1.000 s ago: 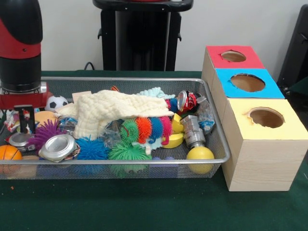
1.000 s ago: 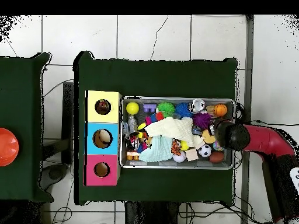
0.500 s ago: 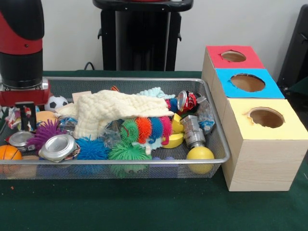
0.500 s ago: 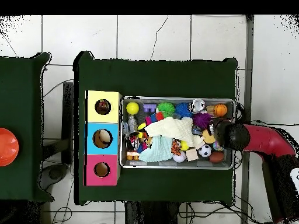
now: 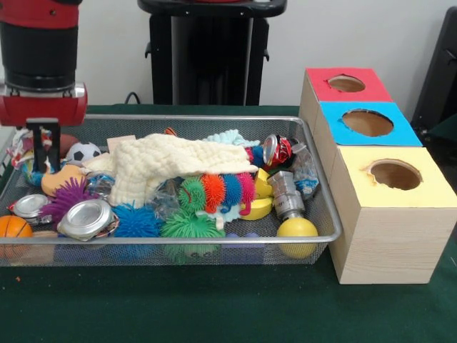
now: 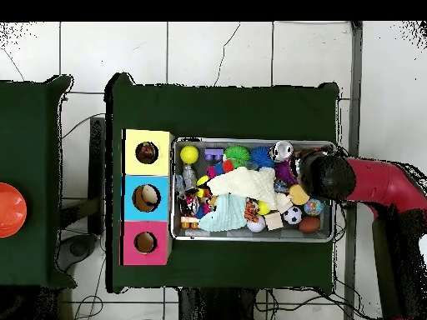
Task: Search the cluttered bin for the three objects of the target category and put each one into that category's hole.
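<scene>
My gripper hangs over the left end of the wire bin, lifted above the clutter. It is shut on a small colourful crumpled item that sticks out to the left of the fingers. In the overhead view the arm's head hides the gripper. Beside the bin stand three boxes with holes in their tops: red, blue and yellow. A crushed red can, a silver can and another silver can lie in the bin.
A cream cloth covers the bin's middle. Around it lie spiky balls, a yellow ball, a small basketball, a soccer ball and a multicoloured ball. An orange bowl sits on a separate table.
The gripper has risen out of the clutter and shifted a little sideways, carrying the crumpled item up with it. A multicoloured ball beneath it is now uncovered.
</scene>
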